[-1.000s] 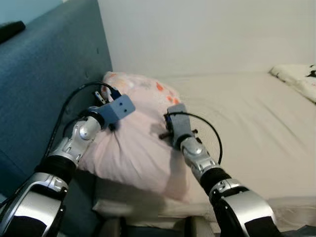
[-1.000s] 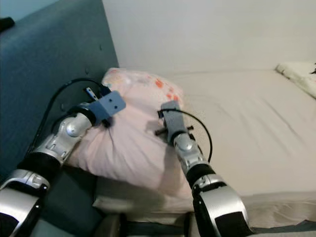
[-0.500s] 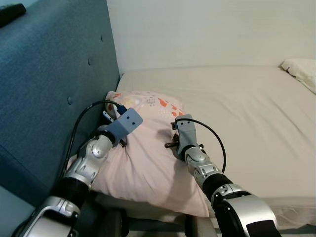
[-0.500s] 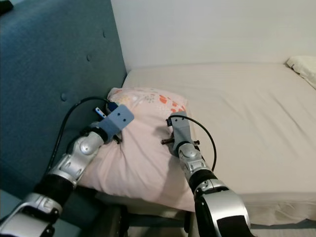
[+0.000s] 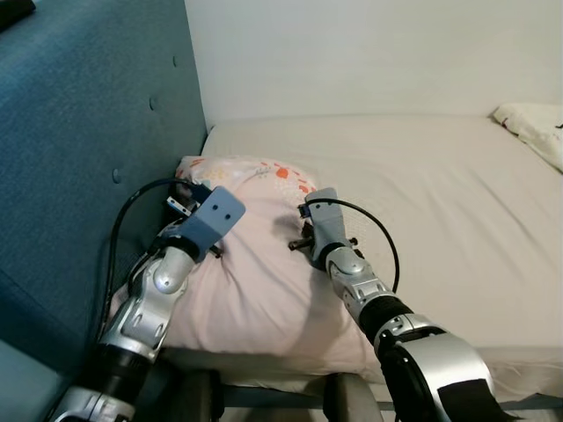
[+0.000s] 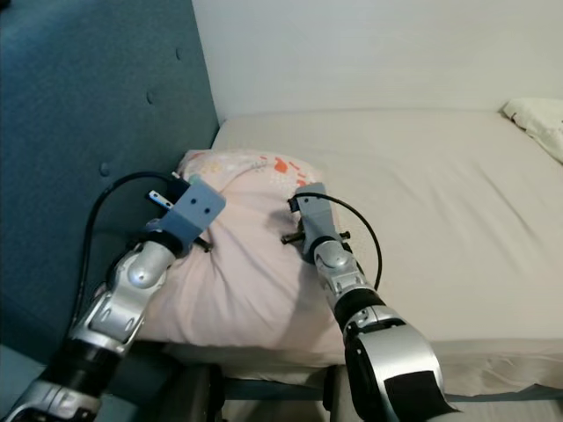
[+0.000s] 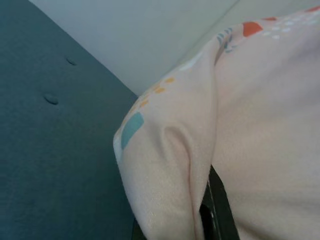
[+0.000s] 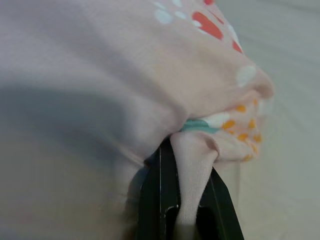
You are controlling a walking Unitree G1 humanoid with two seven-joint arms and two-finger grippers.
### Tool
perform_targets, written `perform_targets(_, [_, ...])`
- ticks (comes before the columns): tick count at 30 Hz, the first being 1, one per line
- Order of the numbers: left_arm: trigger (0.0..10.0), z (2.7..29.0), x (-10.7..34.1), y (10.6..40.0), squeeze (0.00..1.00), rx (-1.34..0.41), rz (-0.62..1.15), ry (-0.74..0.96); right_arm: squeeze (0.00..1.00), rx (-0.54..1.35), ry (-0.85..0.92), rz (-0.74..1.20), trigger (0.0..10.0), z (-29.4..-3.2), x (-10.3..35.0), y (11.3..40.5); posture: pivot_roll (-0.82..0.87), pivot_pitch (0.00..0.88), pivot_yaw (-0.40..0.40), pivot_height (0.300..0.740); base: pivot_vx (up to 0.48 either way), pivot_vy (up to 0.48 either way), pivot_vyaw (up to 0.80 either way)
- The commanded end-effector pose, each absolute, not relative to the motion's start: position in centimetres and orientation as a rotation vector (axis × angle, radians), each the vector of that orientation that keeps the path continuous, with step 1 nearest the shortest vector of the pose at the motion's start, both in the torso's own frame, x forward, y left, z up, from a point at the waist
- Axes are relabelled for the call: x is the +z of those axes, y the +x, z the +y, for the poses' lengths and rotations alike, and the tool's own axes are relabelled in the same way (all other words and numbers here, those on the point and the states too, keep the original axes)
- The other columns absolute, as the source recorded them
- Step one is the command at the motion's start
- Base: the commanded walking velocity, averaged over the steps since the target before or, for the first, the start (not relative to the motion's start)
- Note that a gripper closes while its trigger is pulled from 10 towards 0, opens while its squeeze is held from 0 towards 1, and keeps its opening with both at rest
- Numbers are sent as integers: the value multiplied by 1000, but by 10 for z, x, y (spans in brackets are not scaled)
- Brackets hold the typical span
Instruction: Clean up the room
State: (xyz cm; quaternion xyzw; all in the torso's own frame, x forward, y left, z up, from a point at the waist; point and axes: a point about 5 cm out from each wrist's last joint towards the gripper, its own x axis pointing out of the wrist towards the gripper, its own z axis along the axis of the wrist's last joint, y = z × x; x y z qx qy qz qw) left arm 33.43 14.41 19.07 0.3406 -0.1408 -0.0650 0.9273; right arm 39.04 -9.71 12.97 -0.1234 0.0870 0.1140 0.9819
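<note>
Left hand (image 7: pixel 212 210) pinching a fold of the pink patterned pillow (image 5: pixel 255 264) along its edge nearest the blue padded headboard (image 5: pixel 79 132), black fingers (image 7: pixel 216 205) half buried under the bunched cloth; right hand (image 8: pixel 182 200) likewise clamped on a gathered tuck of fabric at the pillow's opposite edge, dark fingers (image 8: pixel 162 190) closed either side of the pleat; pillow itself lying at the head corner of the bed (image 5: pixel 422 176), one side pressed close against the headboard, far end reaching toward the pale wall (image 5: pixel 352 53), near end sagging over the mattress edge; farther right, bare cream sheet, then a second light pillow (image 5: pixel 532 127) well apart at the far corner. Judged as the placing step of tidying: pillow brought to its spot and held from both sides, not yet released. Next move likely calls for nudging it squarely onto the mattress so nothing overhangs, then loosening both grips together and drawing back without dragging the cloth; risk of the cover snagging on a fingertip and pulling the pillow askew.
</note>
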Motion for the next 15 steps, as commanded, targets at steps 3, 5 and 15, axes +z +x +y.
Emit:
perform_targets(3, [10000, 157, 217, 328, 0, -72, -398, 739, 0, 211, -301, 178, 10000, -104, 131, 392, 216, 195, -55, 612, 0, 0, 0])
perform_targets(5, [10000, 156, 215, 328, 0, -86, -404, 765, 0, 203, -312, 178, 10000, -105, 131, 392, 221, 197, -57, 612, 0, 0, 0])
perform_targets(15, [10000, 149, 212, 330, 0, -143, -401, 772, 1000, 134, -271, 164, 10000, -116, 129, 391, 213, 197, -37, 612, 0, 0, 0])
